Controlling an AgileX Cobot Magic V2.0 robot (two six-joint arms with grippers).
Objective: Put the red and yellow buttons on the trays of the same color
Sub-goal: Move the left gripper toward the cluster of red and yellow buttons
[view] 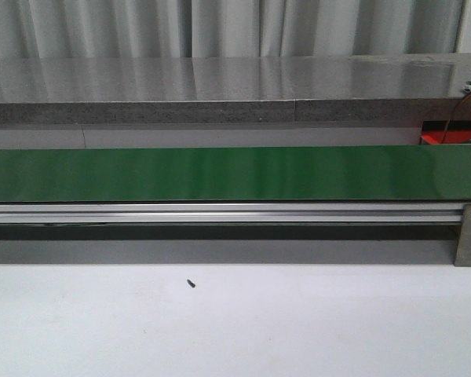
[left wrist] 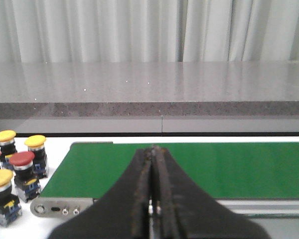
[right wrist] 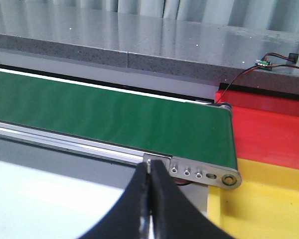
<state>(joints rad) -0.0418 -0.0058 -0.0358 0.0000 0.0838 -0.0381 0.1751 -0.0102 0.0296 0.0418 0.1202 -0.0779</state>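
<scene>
In the left wrist view several buttons stand in a group on the white table by the end of the green conveyor belt (left wrist: 199, 167): yellow-capped buttons (left wrist: 36, 142) and red-capped ones (left wrist: 21, 159). My left gripper (left wrist: 153, 149) is shut and empty, over the belt to the right of them. In the right wrist view a red tray (right wrist: 271, 132) and a yellow tray (right wrist: 261, 204) lie past the belt's other end. My right gripper (right wrist: 150, 167) is shut and empty, near the belt's metal end bracket. Neither gripper shows in the front view.
The green belt (view: 235, 173) on its aluminium rail (view: 220, 212) crosses the front view. Behind it runs a grey stone ledge (view: 220, 86) with curtains beyond. A wired sensor (right wrist: 263, 62) sits on the ledge above the red tray. White table (view: 235, 322) lies before the belt.
</scene>
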